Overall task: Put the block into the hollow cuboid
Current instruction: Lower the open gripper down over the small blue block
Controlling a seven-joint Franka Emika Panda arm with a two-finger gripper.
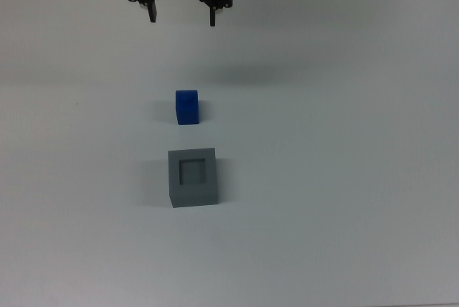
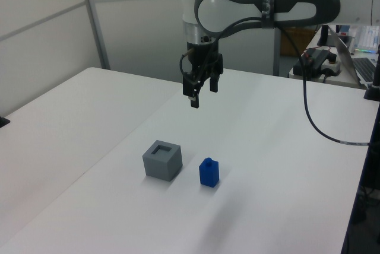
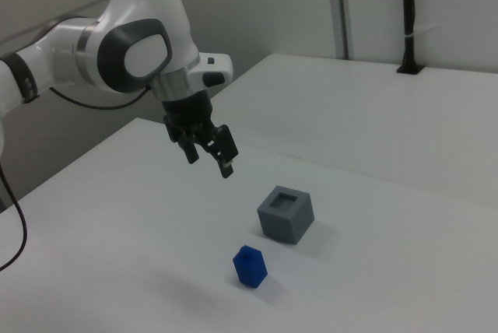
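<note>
The gripper (image 1: 181,15) hangs spread and empty above the table (image 1: 344,178), while the block (image 1: 186,107) (probably light, rigid, a little slick) stands upright just beside the hollow cuboid (image 1: 192,178), best pinched across its flat sides.

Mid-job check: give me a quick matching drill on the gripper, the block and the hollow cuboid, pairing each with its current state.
Things:
1. gripper
2. block
3. hollow cuboid

States:
A. grey, sits on the table with its square recess empty
B. open, up in the air, holding nothing
C. blue, stands on the table beside the grey box, apart from it

Pairs: 1-B, 2-C, 3-A
</note>
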